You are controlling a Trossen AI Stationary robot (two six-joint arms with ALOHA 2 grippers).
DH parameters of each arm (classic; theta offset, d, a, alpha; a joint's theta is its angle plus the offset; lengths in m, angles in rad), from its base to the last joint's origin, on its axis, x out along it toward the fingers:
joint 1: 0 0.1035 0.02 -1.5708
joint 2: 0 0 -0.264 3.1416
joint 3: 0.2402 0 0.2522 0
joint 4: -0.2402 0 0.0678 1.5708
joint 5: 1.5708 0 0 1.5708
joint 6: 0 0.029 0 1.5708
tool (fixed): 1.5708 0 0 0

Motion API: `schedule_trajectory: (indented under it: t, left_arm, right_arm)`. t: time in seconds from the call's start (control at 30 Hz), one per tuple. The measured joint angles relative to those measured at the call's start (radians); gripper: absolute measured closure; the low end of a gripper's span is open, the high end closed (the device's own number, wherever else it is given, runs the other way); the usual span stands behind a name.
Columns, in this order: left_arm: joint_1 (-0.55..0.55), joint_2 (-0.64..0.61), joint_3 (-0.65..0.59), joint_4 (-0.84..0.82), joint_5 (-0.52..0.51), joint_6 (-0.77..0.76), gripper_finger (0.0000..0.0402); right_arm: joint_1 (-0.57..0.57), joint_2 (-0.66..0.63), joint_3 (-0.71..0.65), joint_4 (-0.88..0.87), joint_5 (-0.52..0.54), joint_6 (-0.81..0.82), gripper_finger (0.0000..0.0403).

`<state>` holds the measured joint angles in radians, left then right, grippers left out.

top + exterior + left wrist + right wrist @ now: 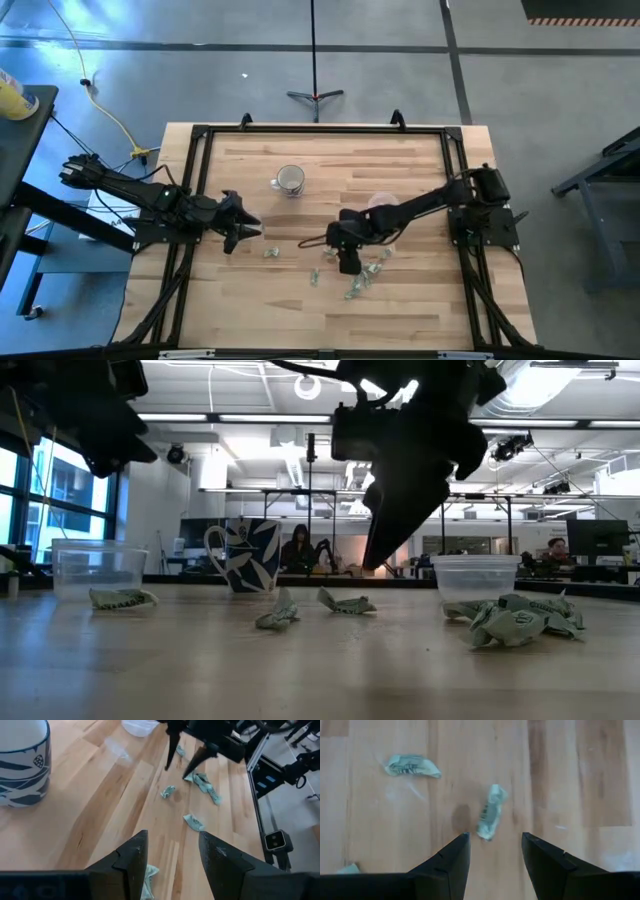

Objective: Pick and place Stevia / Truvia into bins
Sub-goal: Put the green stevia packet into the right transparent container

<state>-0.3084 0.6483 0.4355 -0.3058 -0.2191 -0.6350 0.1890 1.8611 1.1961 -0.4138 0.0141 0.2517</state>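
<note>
Packets lying on table under right claw (494, 851), gaping, empty; packet (490, 815) needing centring between fingers before descending.

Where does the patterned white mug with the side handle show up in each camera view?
High view: the patterned white mug with a side handle stands upper centre on the table, between the two arms.
Low view: left of centre, behind the crumpled packets.
Left wrist view: upper left corner, cut by the edge.
Right wrist view: not in it.
Shared landmark: the right claw, open, above the packets.
</note>
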Motion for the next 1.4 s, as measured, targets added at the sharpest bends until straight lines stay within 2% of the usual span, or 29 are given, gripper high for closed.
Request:
schedule_trajectory:
  t: [0.1,0.3,0.47,0.63,0.83,1.0,1.13,1.27,1.4]
  left_arm:
    - [0.000,0.000,0.000,-0.008,0.020,0.002,0.0190]
    - [0.000,0.000,0.000,-0.044,0.050,0.003,0.0190]
    - [0.000,0.003,0.000,-0.061,0.048,0.033,0.0190]
    - [0.000,0.003,0.000,-0.062,0.045,0.034,0.0190]
    - [0.000,0.003,0.000,-0.065,0.043,0.032,0.0190]
    - [0.000,0.003,0.000,-0.065,0.029,0.054,0.0190]
    - [0.000,0.003,0.000,-0.064,0.024,0.057,0.0190]
    - [0.000,0.003,0.000,-0.064,0.022,0.058,0.0190]
    - [0.000,0.003,0.000,-0.064,0.022,0.058,0.0190]
  right_arm:
    - [0.015,0.007,0.000,0.016,0.018,0.033,0.0233]
    - [0.038,0.019,0.000,0.110,0.122,0.037,0.0233]
    - [0.035,0.084,0.000,0.215,0.092,0.062,0.0233]
    - [0.037,0.103,-0.001,0.197,0.102,0.115,0.0233]
    - [0.053,0.114,0.001,0.182,0.138,0.056,0.0233]
    - [0.053,0.150,0.001,0.216,0.084,0.043,0.0233]
    - [0.053,0.155,0.002,0.216,0.099,0.023,0.0234]
    - [0.053,0.155,0.002,0.209,0.128,-0.015,0.0251]
    - [0.048,0.156,0.002,0.190,0.152,-0.016,0.0294]
